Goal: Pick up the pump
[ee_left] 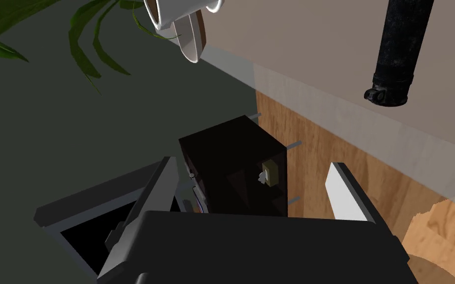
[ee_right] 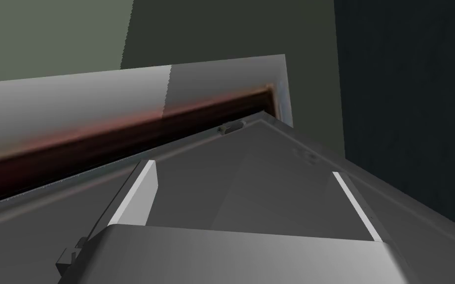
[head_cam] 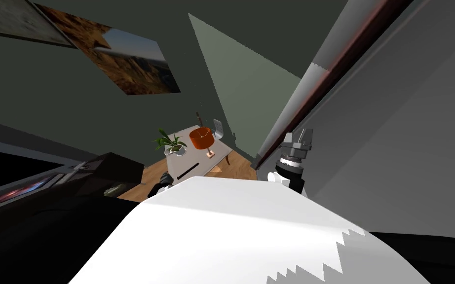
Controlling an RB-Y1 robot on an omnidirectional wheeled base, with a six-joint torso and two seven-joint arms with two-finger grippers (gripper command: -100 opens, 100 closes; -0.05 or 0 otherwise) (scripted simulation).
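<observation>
The pump (head_cam: pixel 188 171) is a slim black tube lying on the near part of a small pale table (head_cam: pixel 221 148). In the left wrist view the pump's black end (ee_left: pixel 394 49) rests on the table top (ee_left: pixel 310 54), well beyond my fingers and off to one side. My left gripper (ee_left: pixel 251 192) is open with nothing between its fingers; it hangs low just short of the table's near corner (head_cam: pixel 165 177). My right gripper (ee_right: pixel 246 197) is open too, raised at my right side (head_cam: pixel 300 140) in front of a grey panel.
On the table stand a potted green plant (head_cam: pixel 171 144), an orange lamp shade (head_cam: pixel 201 138) and a pale grey bent stand. A dark cabinet (ee_left: pixel 236 167) stands on the wooden floor (ee_left: pixel 350 162) straight beyond my left fingers. A grey door (head_cam: pixel 394 138) is close on the right.
</observation>
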